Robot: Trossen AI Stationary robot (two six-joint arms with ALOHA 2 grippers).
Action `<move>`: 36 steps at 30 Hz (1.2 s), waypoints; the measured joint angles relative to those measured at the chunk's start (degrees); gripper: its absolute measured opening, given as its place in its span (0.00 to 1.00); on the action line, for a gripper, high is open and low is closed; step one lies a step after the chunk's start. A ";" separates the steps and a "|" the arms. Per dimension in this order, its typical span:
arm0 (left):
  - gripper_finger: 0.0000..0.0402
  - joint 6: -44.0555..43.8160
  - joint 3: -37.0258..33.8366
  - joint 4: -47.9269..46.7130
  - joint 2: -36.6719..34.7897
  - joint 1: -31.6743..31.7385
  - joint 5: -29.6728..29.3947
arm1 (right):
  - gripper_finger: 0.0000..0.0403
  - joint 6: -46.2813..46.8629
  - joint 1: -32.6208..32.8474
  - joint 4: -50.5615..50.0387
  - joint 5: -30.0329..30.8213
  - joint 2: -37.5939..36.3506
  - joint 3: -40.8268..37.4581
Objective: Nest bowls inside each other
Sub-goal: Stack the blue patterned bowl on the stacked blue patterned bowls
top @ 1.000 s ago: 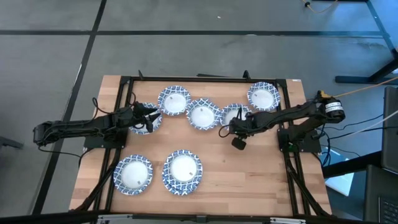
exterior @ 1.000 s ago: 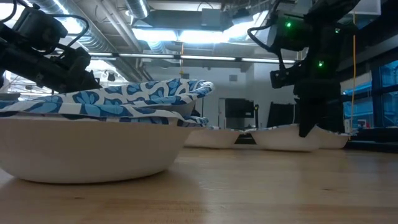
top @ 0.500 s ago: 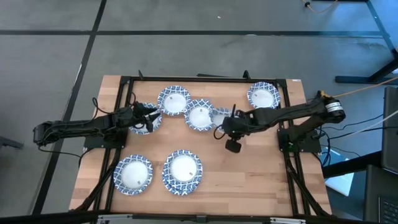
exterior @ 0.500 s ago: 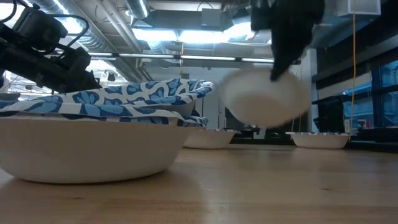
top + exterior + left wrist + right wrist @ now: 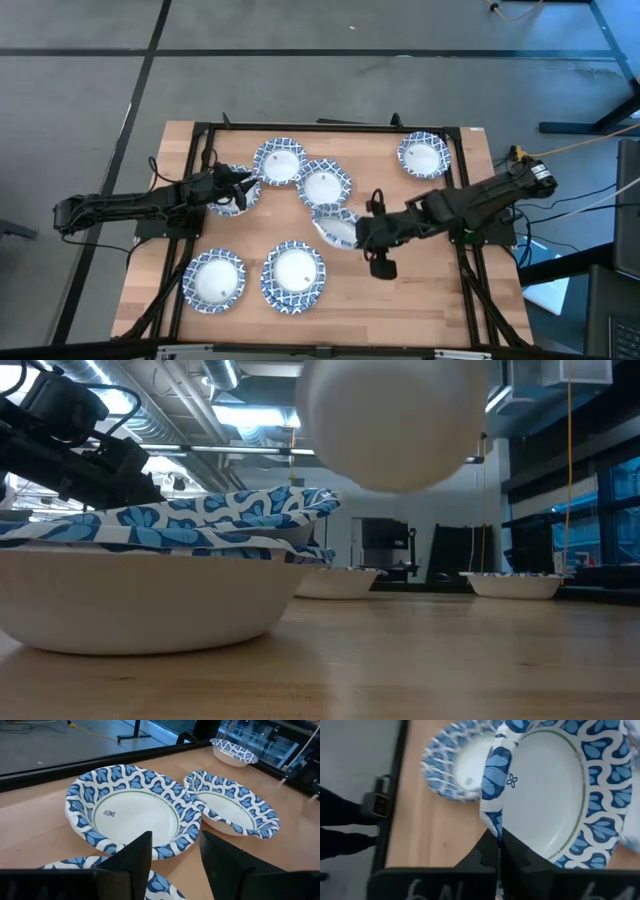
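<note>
One bowl [image 5: 337, 226] pinched by rim in my right gripper [image 5: 362, 232], fingers clamped on it, held tilted above table [image 5: 420, 290] centre. My left gripper [image 5: 238, 187] over bowl at left edge [image 5: 228, 193], fingers apart. Nearby: far bowl pair [image 5: 301, 172], lone bowl far right [image 5: 423, 156], one near bowl and one near stack of bowls [image 5: 255, 275]. Low view: lifted bowl's white underside hangs high; big bowl fills foreground. Wooden tabletop, black frame, grey floor.
</note>
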 joint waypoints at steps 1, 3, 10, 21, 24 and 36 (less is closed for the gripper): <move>0.40 -0.04 0.00 0.00 0.00 0.00 0.04 | 0.00 -0.34 0.58 1.35 -0.42 0.41 0.00; 0.40 0.00 -0.01 0.00 0.00 0.00 0.41 | 0.00 -1.35 1.45 2.91 -1.54 1.63 0.00; 0.40 -0.04 -0.01 -0.15 0.00 0.00 4.31 | 0.00 -2.06 2.75 11.56 -11.36 8.54 1.41; 0.40 0.00 0.00 -0.55 0.00 -0.02 4.48 | 0.00 -10.75 2.43 1.31 -10.95 24.96 23.51; 0.40 0.02 -0.01 -0.74 0.00 -0.02 6.21 | 0.00 -10.50 0.55 1.39 -10.97 27.69 25.42; 0.40 0.06 -0.01 -1.73 0.00 -0.02 12.05 | 0.01 -4.95 -1.37 5.29 -11.03 34.78 25.59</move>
